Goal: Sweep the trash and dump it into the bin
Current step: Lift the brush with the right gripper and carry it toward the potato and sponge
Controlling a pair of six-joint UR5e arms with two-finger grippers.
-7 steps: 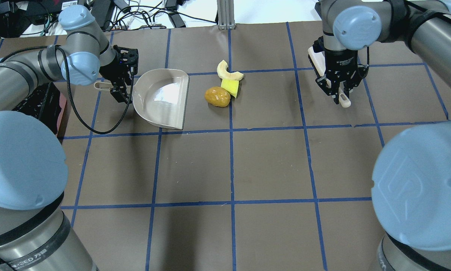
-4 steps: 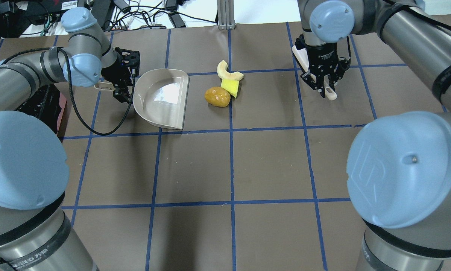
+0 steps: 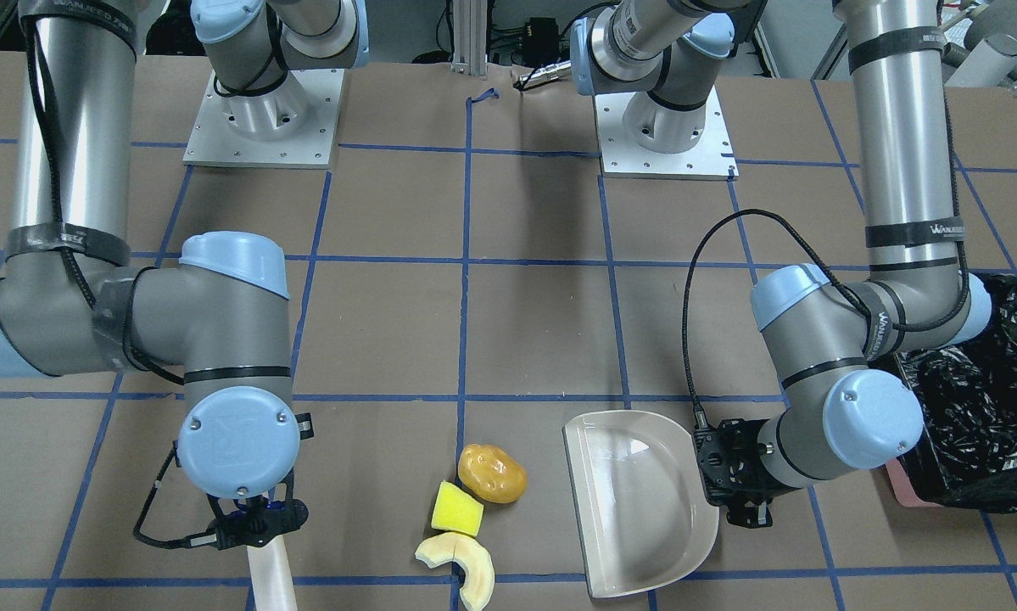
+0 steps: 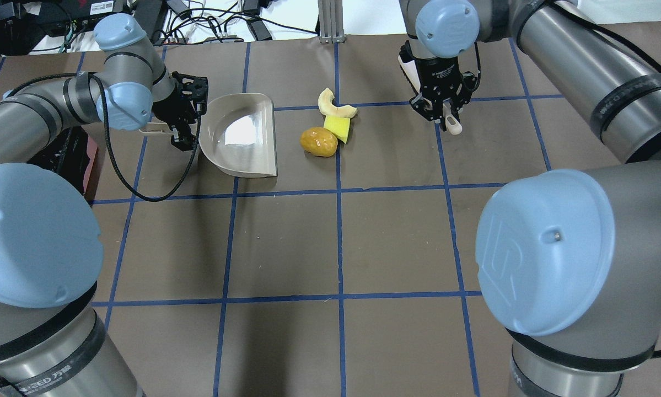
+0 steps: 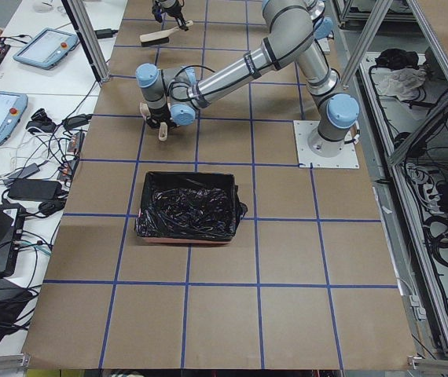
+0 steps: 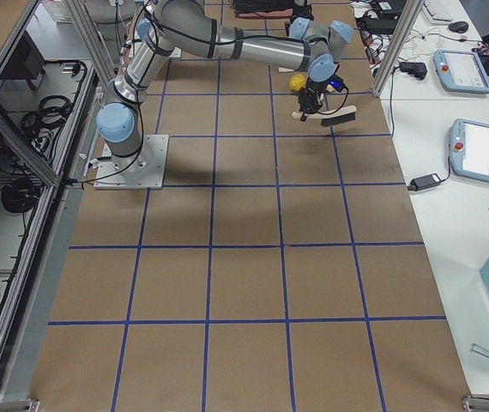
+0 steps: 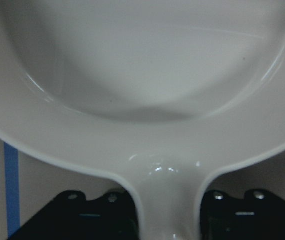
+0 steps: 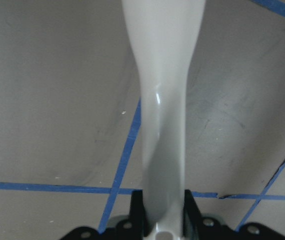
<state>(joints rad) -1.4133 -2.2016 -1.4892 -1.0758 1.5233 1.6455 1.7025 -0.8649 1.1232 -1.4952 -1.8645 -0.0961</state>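
Opposed overhead and front views share the trash (image 4: pixel 337 128).

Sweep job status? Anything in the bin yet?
Done: left gripper holds the dustpan handle, right gripper the brush. In hand: tools flank the trash, all three pieces on the table. Left: sweeping into the dustpan, dumping in the bin.

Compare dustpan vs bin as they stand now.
The dustpan is beige, smooth, shallow; the bin is a rectangular box lined with crinkly black plastic. The left gripper holds the dustpan by its handle; the bin stands untouched. The dustpan lies near the trash pieces; the bin sits beyond the left arm. Shared: neither holds any trash.
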